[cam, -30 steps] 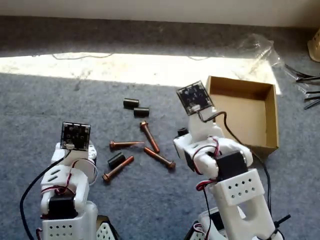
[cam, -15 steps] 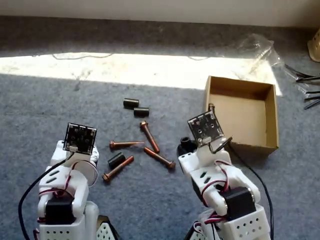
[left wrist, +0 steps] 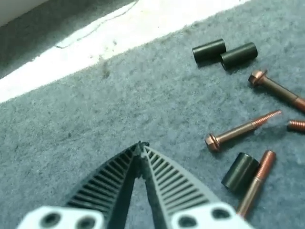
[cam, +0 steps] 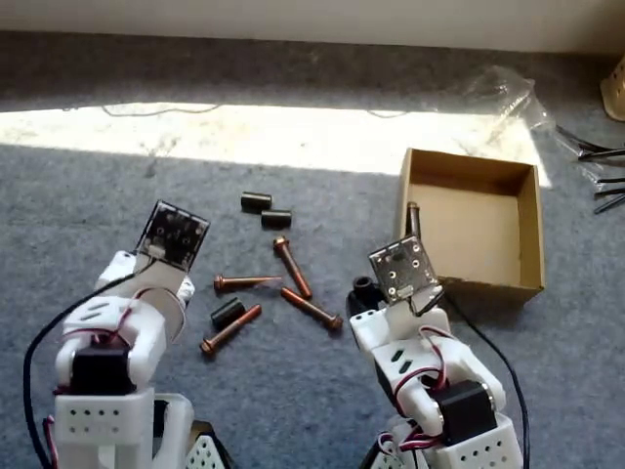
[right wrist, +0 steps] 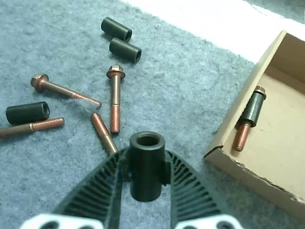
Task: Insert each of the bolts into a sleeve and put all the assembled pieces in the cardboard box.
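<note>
High view: one assembled piece in the cardboard box, four bolts loose. Left wrist: our left hand closed, empty, bolts ahead. Right wrist: right hand clamps a sleeve; nxt we prob. feed a bolt in.

Sunlight is falling in a bright band across the grey carpet, which is running up to a pale wall beyond.
</note>
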`<state>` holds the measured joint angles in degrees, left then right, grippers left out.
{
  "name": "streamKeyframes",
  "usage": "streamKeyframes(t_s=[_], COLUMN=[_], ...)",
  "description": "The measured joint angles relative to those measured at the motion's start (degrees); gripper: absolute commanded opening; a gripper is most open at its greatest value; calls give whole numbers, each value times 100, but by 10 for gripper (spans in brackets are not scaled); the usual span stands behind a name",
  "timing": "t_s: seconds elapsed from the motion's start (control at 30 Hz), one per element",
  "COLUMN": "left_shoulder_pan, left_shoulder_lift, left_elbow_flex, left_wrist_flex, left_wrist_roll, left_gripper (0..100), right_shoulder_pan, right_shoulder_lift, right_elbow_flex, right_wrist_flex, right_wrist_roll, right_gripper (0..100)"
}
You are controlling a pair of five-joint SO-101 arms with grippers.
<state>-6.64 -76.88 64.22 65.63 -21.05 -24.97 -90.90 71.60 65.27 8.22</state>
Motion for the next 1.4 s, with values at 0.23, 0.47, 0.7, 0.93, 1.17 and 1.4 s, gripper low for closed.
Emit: streamKeyframes(t_s=[0.23,0.47,0.7,0.93,1.17,1.4], left_shoulder_pan=[334,1266,1705,2004,2031,2031], left_shoulder_lift=[2927,4958,5864,6655,6971,6980], left_elbow_flex=[-1925,-2585,-2593,-2593,-2593,-2637], left_wrist_flex=[1468,2286,2321,2321,2004,1714], left_wrist_roll=[-624,-668,-695,-703,-703,-703], left_gripper=[7,7,8,24,75,77], right_shoulder_pan=[0,0,396,396,413,422], right_shoulder_lift=[-9,-9,-9,-9,-9,-9], right_elbow_flex=[0,0,0,0,0,0], right_wrist_flex=[0,0,0,0,0,0], right_wrist_roll=[0,0,0,0,0,0], right_gripper=[4,4,4,4,4,4])
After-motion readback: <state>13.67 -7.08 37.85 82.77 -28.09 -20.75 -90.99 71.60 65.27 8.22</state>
